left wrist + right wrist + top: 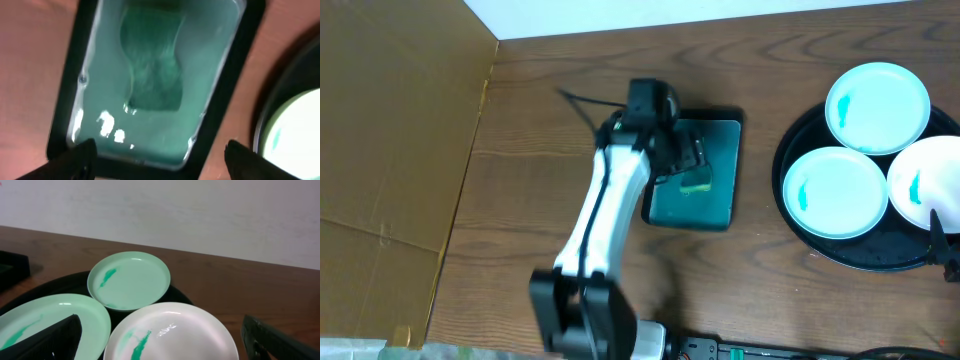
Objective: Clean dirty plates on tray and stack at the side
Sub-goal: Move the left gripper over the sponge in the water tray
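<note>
Three pale plates with teal smears lie on the round black tray (800,235): one at the back (877,107), one at the front left (835,192), one at the right (930,185). My right gripper (165,341) hangs open just above the nearest plate (172,332), its fingers (50,341) wide on either side; the other two plates (129,280) (45,317) lie beyond. In the overhead view only its tip (945,240) shows at the right edge. My left gripper (160,162) stands open over a small rectangular tray (220,125), holding nothing.
The small rectangular black tray (695,175) holds teal liquid with a sponge (152,65) soaking in it, seen yellowish from overhead (697,186). A cardboard sheet (390,150) covers the table's left side. Bare wood lies between the two trays.
</note>
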Available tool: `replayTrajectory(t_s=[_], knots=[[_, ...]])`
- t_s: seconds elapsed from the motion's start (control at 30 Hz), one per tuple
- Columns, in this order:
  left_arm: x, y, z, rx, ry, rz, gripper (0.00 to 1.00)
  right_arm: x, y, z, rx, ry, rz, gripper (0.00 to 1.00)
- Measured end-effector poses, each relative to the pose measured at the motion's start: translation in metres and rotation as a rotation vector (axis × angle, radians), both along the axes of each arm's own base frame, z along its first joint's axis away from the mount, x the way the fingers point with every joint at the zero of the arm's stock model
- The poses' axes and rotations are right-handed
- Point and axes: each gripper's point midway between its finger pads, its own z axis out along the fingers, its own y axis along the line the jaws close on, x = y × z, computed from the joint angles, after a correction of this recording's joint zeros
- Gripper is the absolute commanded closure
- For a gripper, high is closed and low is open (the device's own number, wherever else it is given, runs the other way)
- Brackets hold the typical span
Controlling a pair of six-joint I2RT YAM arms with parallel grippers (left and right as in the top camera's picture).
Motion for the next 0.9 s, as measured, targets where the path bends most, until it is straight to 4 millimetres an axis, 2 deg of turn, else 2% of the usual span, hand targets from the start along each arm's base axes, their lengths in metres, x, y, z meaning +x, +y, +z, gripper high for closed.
replayTrajectory(t_s=[0.17,0.37,0.57,0.9], knots=[[0.020,-0.001,-0.021,0.010,0.030,0.000,0.18,0.000,0.000,0.000,0.000,0.000,0.000,0.01],[0.038,-0.004,-0.027,-0.004,-0.015,-0.002,0.18,0.000,0.000,0.000,0.000,0.000,0.000,0.01],[0.040,-0.003,-0.039,-0.008,0.011,0.042,0.18,0.000,0.000,0.000,0.000,0.000,0.000,0.01],[0.033,0.004,-0.093,0.032,0.160,0.142,0.18,0.000,0.000,0.000,0.000,0.000,0.000,0.01]])
